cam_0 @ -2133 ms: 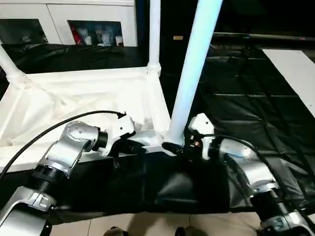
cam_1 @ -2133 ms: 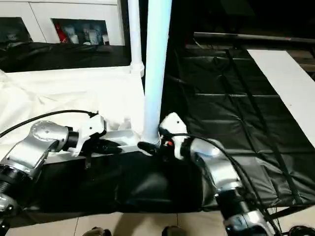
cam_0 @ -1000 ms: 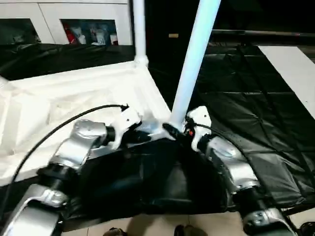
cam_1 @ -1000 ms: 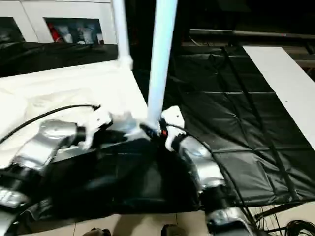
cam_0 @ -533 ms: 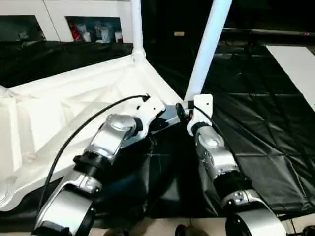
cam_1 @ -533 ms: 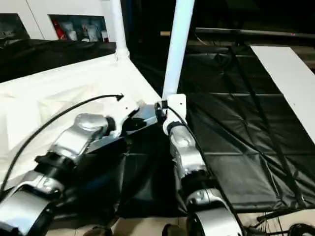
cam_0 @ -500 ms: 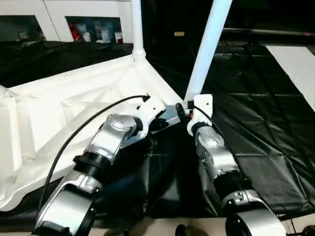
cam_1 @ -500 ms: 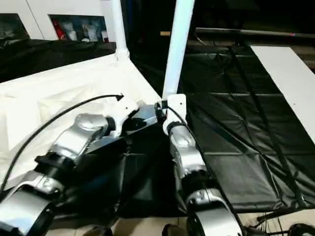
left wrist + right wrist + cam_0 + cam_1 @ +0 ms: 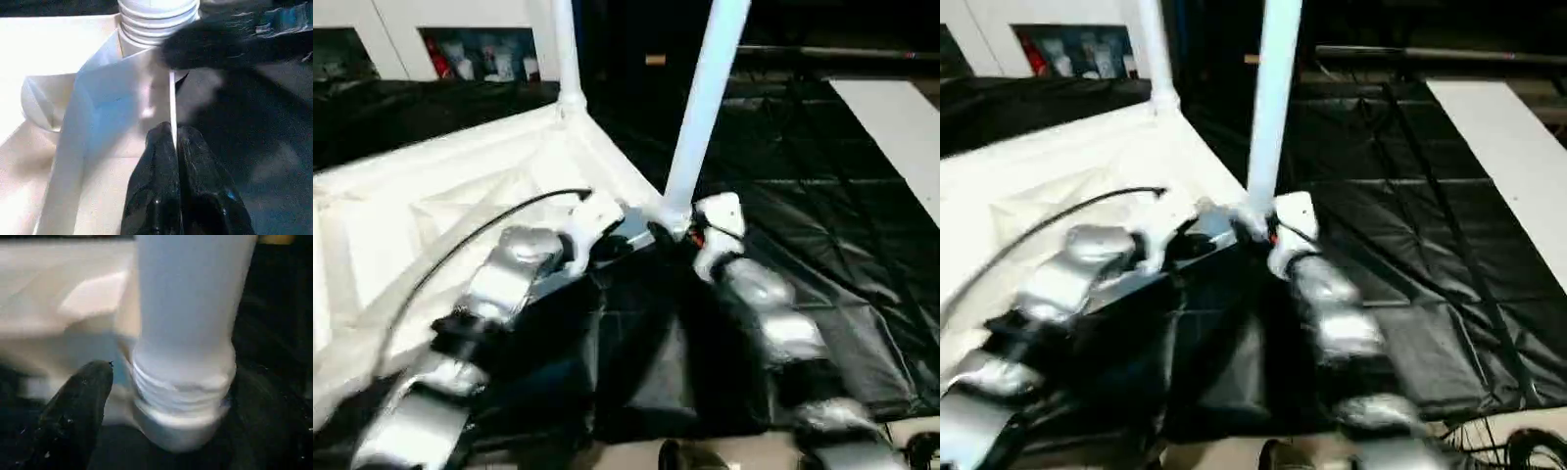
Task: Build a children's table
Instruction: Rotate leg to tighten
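Observation:
The white tabletop [image 9: 431, 206] lies ribbed side up on the black mat. One white leg [image 9: 566, 54] stands in its far corner socket. A second leg [image 9: 703, 108] rises from the near right corner. My left gripper [image 9: 625, 238] is shut on the tabletop's thin rim [image 9: 172, 98] just beside that corner, the fingertips [image 9: 166, 139] pinched together on it. My right gripper [image 9: 671, 233] holds the ribbed base of the second leg [image 9: 186, 382], with one black finger [image 9: 78, 416] on one side and a dark shape on the other.
A white cabinet with glass doors [image 9: 460, 44] stands behind the tabletop. A flat white board [image 9: 891, 127] lies on the black mat [image 9: 822, 225] at the far right. The mat's front edge and pale floor [image 9: 607, 455] run close below my arms.
The head view has shifted and tilted. Both arms now reach farther out, and the near corner sits farther from me than two seconds ago. Both grippers keep their holds at that corner.

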